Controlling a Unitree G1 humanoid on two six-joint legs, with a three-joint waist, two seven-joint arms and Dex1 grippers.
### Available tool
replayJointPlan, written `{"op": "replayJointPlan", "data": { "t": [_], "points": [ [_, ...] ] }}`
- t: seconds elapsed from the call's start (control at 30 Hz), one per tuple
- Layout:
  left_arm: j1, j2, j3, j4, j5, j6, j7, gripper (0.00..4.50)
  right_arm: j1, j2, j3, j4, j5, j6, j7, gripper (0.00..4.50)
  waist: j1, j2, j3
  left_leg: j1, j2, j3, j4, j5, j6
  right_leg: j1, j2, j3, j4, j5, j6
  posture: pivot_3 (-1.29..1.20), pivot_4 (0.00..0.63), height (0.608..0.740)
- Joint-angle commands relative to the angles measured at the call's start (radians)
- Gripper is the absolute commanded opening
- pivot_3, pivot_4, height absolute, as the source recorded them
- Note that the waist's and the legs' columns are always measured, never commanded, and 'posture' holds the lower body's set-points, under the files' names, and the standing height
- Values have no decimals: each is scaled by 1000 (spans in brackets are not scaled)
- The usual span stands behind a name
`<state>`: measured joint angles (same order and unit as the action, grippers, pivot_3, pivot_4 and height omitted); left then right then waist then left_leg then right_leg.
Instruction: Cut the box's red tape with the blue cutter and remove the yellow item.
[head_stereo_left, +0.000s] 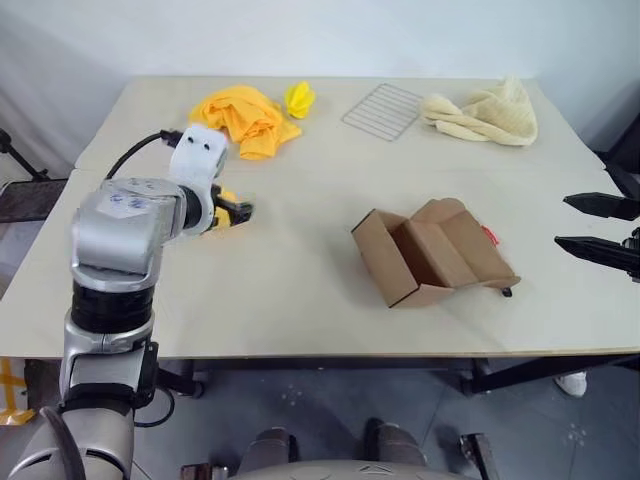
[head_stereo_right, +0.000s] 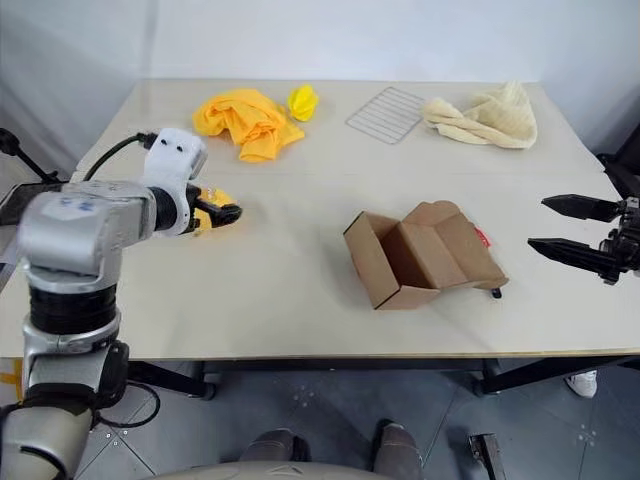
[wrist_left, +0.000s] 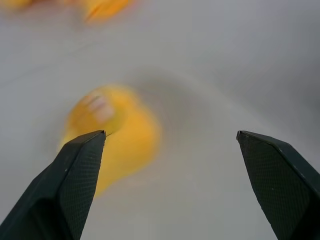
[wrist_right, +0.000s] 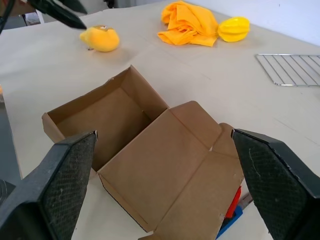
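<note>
The left tool (wrist_left: 170, 145) is standing spread wide, pinching nothing, with the yellow item (wrist_right: 101, 39) lying on the worktop (head_stereo_left: 300, 310) just in front of its fingers. The right tool (head_stereo_right: 570, 230) is hanging spread too, empty, beside the box (head_stereo_left: 432, 252). The box is sitting flaps open and hollow, well apart from the toy. The blue cutter (wrist_right: 231, 221) is peeking out from under a flap, next to the red tape (head_stereo_left: 490, 236). Judging by this, cutting and removal are looking finished; nothing obvious is remaining.
</note>
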<state>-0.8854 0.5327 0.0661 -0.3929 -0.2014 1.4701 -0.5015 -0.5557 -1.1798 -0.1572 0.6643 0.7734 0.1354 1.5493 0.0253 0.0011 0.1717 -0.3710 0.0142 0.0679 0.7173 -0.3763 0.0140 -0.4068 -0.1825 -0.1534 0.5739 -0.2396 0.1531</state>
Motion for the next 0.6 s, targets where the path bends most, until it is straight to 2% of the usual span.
{"op": "replayJointPlan", "data": {
  "t": [0.03,0.13,0.2,0.27,0.33,0.37,0.43,0.5,0.6],
  "points": [
    [175,-19,84,-161,-102,-302,-121,4455,14,-26,-34,-12,19,-5,65,4500,-3,1,0,1,0,0,0,0,-1,0,0,0,0,0,0,0,150,740],
    [403,-17,147,-221,-210,-469,-260,4455,59,-38,-42,-17,13,-10,65,4500,-11,1,0,1,2,1,-1,-1,-2,-1,2,-1,0,-1,-2,0,150,740],
    [493,-7,176,-223,-269,-507,-309,4455,87,-46,-46,-21,12,-16,65,4500,-13,2,1,1,2,2,0,-1,-2,-1,2,0,1,-1,-2,0,150,740],
    [586,28,182,-208,-264,-631,-370,4455,111,-53,-54,-8,2,-23,65,4500,-11,2,1,0,2,2,1,-1,-2,-1,1,0,2,-1,-2,0,150,740],
    [678,44,238,-120,-359,-670,-492,4455,149,-60,-69,26,-21,-44,65,4500,-3,3,0,1,1,2,3,-1,-1,-1,1,0,3,-1,-2,0,150,740],
    [703,58,247,-93,-380,-681,-525,4455,161,-63,-74,37,-28,-53,65,4500,-1,4,0,1,1,2,3,-1,-1,-1,1,0,3,-1,-2,0,150,740],
    [765,112,239,-36,-336,-765,-565,4455,191,-61,-96,76,-56,-82,65,4500,0,4,0,1,1,2,3,-1,-1,-1,1,0,3,-1,-2,0,150,740],
    [794,112,291,27,-381,-766,-566,4455,241,-60,-124,109,-84,-112,65,4500,0,4,0,1,1,2,3,-1,-1,-1,1,0,2,-1,-2,0,150,740],
    [839,148,293,52,-387,-812,-606,4455,286,-54,-158,132,-99,-129,65,4500,-5,4,1,1,1,2,2,-1,-1,-1,1,0,2,-1,-2,0,150,740]
  ]
}}
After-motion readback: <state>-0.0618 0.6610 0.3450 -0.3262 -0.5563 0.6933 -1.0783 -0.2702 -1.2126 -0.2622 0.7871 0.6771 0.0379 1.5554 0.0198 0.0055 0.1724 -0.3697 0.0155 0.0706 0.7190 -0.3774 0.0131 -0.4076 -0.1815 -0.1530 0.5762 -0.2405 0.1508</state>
